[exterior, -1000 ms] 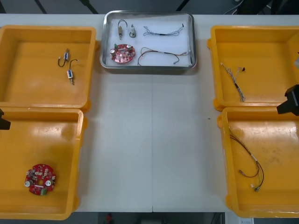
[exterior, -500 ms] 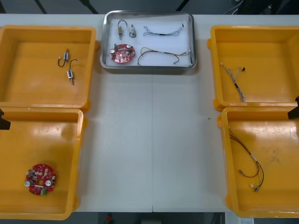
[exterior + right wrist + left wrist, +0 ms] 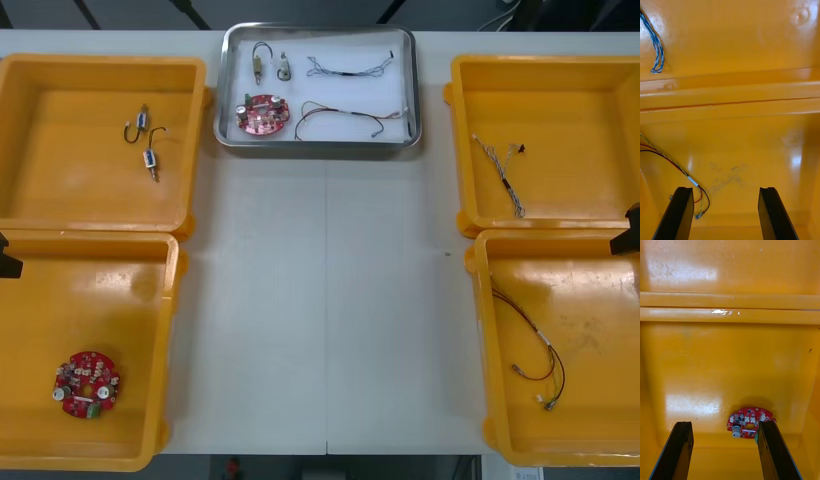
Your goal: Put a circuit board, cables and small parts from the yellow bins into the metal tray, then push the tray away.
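The metal tray (image 3: 318, 146) stands at the table's far middle. It holds a red circuit board (image 3: 262, 113), small metal parts (image 3: 268, 62), a blue and white cable (image 3: 348, 68) and a red and yellow cable (image 3: 345, 117). My right gripper (image 3: 726, 213) is open above the near right yellow bin (image 3: 482, 340), beside that bin's red and yellow cable (image 3: 675, 165). Open as well, my left gripper (image 3: 724, 450) hangs over the near left yellow bin (image 3: 168, 330), with a second circuit board (image 3: 748, 422) by one finger.
The far left bin (image 3: 100, 62) holds two small metal parts (image 3: 146, 142). A blue and white cable (image 3: 500, 172) lies in the far right bin (image 3: 545, 62). Both arms sit at the table's outer edges, the left (image 3: 6, 262) and the right (image 3: 630, 237).
My right arm has drawn back toward the right edge of the front view. The left arm, the tray and the bins' contents have not moved.
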